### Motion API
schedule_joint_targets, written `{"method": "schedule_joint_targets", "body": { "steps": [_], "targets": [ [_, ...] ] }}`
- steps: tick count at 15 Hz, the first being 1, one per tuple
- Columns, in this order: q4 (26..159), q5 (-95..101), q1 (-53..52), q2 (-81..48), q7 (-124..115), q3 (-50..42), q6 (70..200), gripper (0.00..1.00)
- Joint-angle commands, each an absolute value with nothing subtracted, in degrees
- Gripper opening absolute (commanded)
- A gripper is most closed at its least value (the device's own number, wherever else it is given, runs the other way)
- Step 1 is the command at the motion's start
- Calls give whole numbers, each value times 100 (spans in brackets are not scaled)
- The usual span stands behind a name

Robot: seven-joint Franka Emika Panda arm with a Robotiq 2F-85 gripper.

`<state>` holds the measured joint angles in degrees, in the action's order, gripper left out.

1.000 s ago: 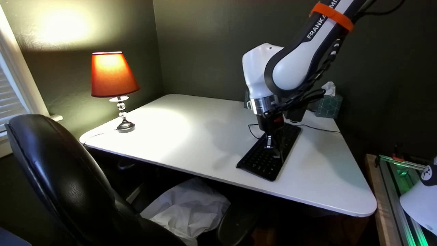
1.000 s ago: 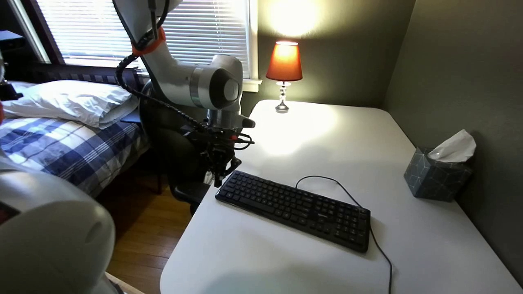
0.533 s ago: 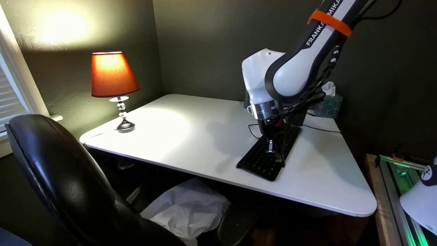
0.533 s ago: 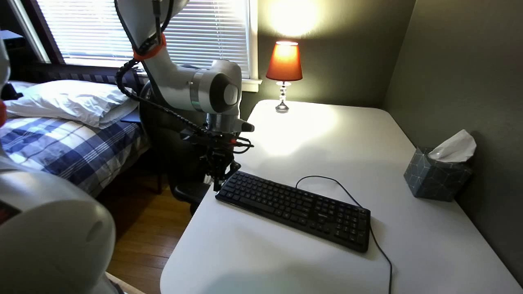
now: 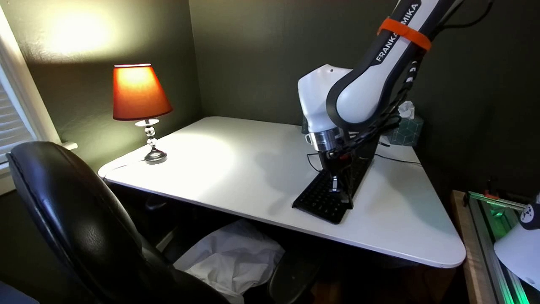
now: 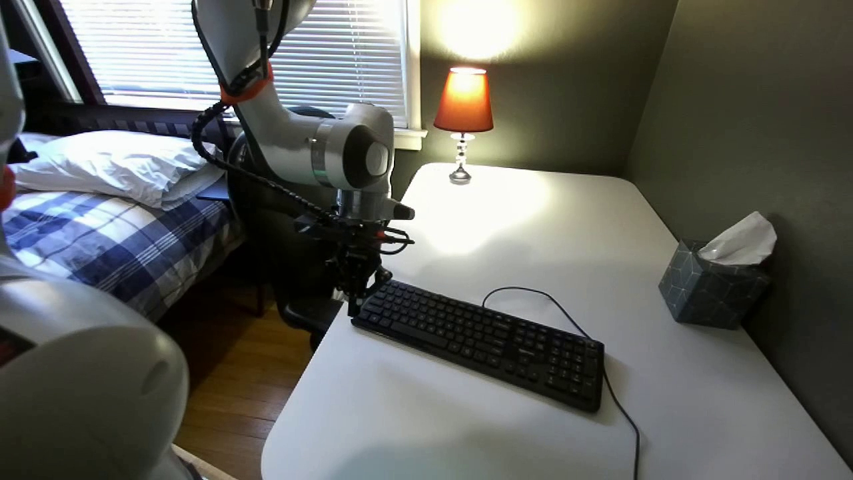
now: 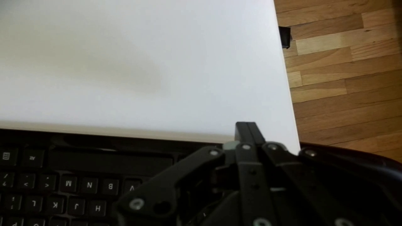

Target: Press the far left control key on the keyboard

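The black keyboard [image 5: 316, 203] lies flat on the white desk and also shows in an exterior view [image 6: 480, 343]. In the wrist view the keyboard [image 7: 110, 161] is upside down, with its space bar edge facing the bare desk. My gripper [image 7: 250, 133] is shut and empty, its two fingertips pressed together. In both exterior views the gripper [image 5: 349, 206] points down at the keyboard's end by the chair, at its space bar side corner [image 6: 354, 312]. The fingers hide the far left control key in the wrist view. I cannot tell whether the tips touch a key.
The desk's edge [image 7: 290, 103] runs close beside the fingertips, with wood floor beyond. A thin cable [image 6: 630, 420] runs from the keyboard. A tissue box [image 6: 713, 287] and a lit red lamp [image 6: 464, 100] stand on the desk. A black chair [image 5: 76, 219] stands at the desk.
My arm and shut gripper have moved down, closer to the keyboard's end corner. The downward motion is smaller in the last half second. The keyboard has not moved.
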<state>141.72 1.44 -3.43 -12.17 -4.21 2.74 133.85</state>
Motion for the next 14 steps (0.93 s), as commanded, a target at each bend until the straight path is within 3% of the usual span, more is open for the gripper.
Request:
{"method": "schedule_joint_targets", "body": {
  "steps": [1, 14],
  "targets": [
    [14137, 257, -409, -1361, -481, 272, 13576, 0],
    [13828, 471, -468, -1745, -372, 269, 13720, 0]
  ]
}}
